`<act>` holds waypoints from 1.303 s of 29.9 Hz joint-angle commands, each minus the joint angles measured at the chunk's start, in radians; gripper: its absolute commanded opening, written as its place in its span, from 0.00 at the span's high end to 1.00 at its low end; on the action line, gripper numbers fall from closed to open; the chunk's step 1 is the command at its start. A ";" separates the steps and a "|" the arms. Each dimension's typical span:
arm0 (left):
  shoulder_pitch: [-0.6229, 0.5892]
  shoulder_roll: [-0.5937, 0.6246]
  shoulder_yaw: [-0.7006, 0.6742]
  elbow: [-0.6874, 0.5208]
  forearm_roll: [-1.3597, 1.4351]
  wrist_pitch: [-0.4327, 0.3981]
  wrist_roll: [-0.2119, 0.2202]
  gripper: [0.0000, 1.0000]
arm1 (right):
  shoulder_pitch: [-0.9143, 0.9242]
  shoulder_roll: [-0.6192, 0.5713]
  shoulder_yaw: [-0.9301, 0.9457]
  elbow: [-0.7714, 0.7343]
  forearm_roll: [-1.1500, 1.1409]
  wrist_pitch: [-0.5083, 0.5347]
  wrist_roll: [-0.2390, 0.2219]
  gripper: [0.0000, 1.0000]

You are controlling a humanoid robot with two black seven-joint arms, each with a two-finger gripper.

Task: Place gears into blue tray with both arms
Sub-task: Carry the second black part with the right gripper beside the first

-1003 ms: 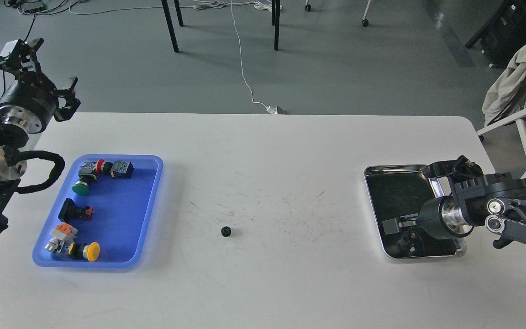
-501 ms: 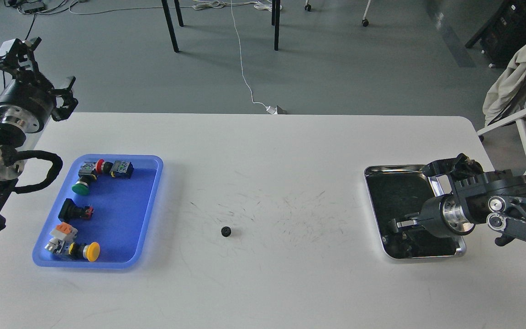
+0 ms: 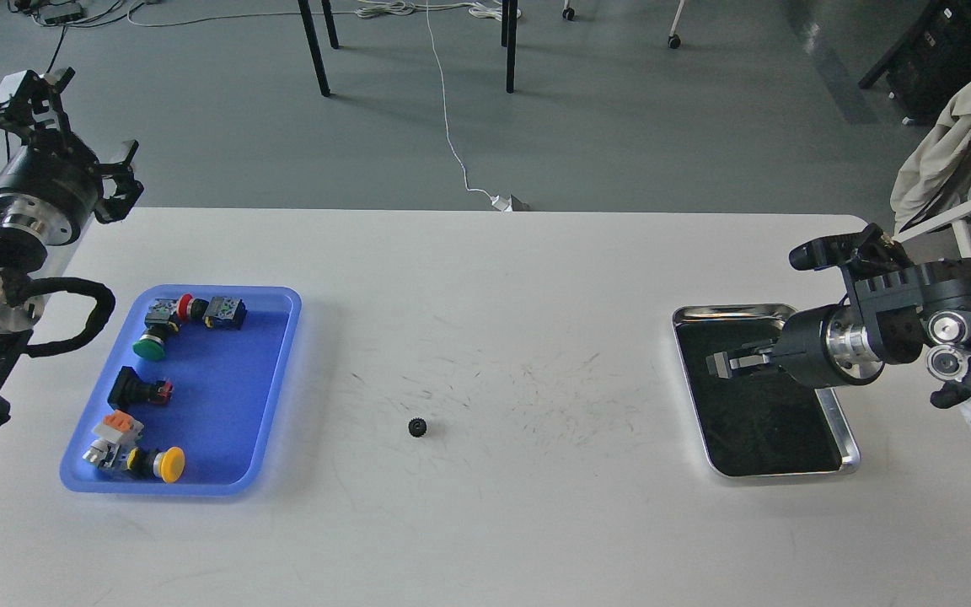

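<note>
One small black gear point(image 3: 417, 427) lies alone on the white table, near its middle. The blue tray point(image 3: 224, 396) sits at the left and holds several push-button switches point(image 3: 157, 337); I see no gear in it. My left gripper point(image 3: 74, 133) hangs open in the air beyond the table's far left corner, away from the tray. My right gripper point(image 3: 728, 362) hovers above the silver metal tray point(image 3: 848, 438) and points left. Its fingers are drawn close together, and nothing shows between them.
A chair draped with a pale cloth point(image 3: 949, 143) stands off the table's right edge. Table legs and a white cable point(image 3: 452, 143) are on the floor behind. Faint scuff marks cover the table's middle.
My right gripper has risen out of the silver tray and moved toward the far side. The left arm shifted only slightly. The gear on the table stayed put.
</note>
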 commanded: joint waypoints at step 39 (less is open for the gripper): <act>-0.015 -0.003 -0.002 0.000 0.000 0.004 0.000 0.02 | -0.178 0.840 0.051 -0.598 0.228 -0.309 0.047 0.96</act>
